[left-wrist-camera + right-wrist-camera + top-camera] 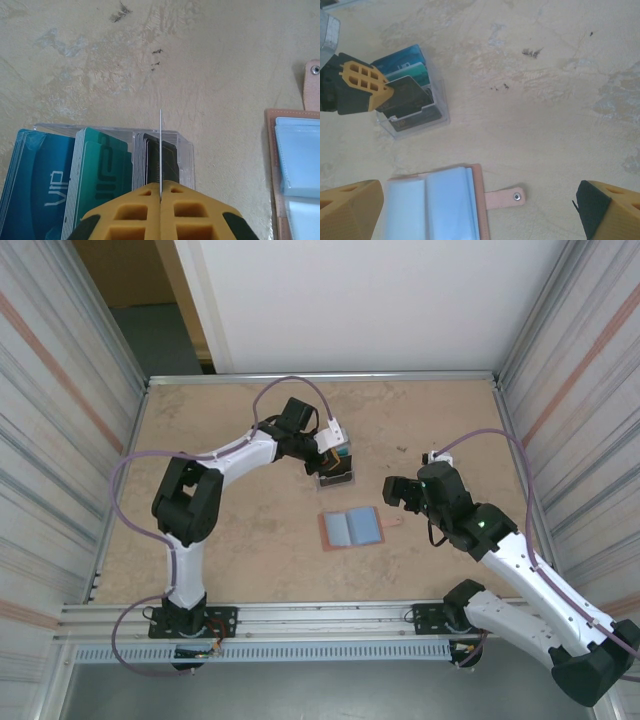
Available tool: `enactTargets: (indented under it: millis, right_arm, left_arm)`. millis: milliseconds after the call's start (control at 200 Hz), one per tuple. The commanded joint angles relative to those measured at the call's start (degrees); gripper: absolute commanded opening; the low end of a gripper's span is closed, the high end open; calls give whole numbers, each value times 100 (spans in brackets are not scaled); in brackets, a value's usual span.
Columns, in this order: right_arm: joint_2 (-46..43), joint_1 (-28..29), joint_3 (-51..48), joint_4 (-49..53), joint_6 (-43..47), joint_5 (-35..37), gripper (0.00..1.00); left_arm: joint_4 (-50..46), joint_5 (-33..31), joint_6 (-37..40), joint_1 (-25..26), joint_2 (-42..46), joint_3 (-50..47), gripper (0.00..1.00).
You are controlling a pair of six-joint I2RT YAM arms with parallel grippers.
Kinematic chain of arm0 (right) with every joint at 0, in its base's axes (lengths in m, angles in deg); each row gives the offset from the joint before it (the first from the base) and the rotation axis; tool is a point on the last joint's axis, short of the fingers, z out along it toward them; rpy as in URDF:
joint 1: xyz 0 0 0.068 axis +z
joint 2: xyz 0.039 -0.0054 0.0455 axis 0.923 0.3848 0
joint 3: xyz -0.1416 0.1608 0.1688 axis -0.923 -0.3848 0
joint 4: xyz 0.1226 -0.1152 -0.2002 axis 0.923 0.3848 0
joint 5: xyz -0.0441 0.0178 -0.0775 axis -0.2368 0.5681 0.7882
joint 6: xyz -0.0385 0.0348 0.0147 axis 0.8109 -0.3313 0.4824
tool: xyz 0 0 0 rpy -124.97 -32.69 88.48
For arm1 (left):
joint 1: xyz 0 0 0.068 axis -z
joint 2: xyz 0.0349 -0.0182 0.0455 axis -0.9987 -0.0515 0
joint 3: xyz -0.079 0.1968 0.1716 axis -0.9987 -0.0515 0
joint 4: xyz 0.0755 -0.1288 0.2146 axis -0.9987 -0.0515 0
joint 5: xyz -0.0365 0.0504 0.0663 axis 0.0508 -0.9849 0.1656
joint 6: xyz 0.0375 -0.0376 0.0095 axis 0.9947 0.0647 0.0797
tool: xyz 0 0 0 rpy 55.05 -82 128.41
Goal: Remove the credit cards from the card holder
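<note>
Dark plastic card pinched edge-on in the left gripper, and that's the bit I'd worry about. The jaws are fully closed on it, but they grab just 1 end, so most of the card hangs out past the fingertips. It sits right over the clear stand, at the slot where other dark cards are already stacked, next to the teal cards.

Stuff that could go sideways imo:
- The card's edge lands on the stack or a divider instead of the gap, and it pivots in the pinch or pops out.
- The stand looks light, so a push from above could slide or tip it and dump the lot.
- Let go too high and the card might bounce out onto the table.

The card holder lies open and flat between the 2 arms, a bit nearer than the stand, tab sticking out to the right. Its pockets look empty, can't be totally sure. The right gripper hangs well up, off to the right of it and a bit behind, spread wide, holding nothing, so a dip there could snag the tab.
</note>
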Motion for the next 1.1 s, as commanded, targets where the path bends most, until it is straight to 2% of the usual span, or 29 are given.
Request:
enactTargets:
  millis: [0,271,311,346,371,421,692,782,932,992,1097]
  right_arm:
    - [18,-31,130,2,-151,74,99]
    - [116,-31,140,-26,-142,-12,99]
    - [116,-31,134,-35,-142,-20,99]
    - [116,-31,143,-40,-142,-25,99]
    - [123,-30,148,-42,-138,-25,99]
    - [125,-27,155,-40,-133,-33,99]
    - [87,-41,184,40,-107,124,99]
    - [-24,-42,167,72,-84,370,99]
    - [-346,-112,6,57,43,1053,99]
    - [-472,-207,-69,18,119,1259,99]
    - [-719,-390,-367,-402,681,1320,99]
  left_arm:
    - [-13,53,48,-42,-163,174,0]
    - [-147,-15,43,-42,-229,209,0]
    - [-187,-35,17,-43,-229,221,7]
    - [-231,-43,9,-39,-212,243,23]
    - [-255,-38,9,-43,-199,257,30]
    - [-310,-56,2,-29,-153,277,37]
    - [-384,-406,34,100,489,121,38]
    - [-297,-546,-129,132,880,-74,38]
    - [368,-1056,-556,151,1828,-997,40]
    - [684,-1445,-753,148,2278,-1463,56]
    - [1126,-2285,-1156,122,3065,-2255,75]
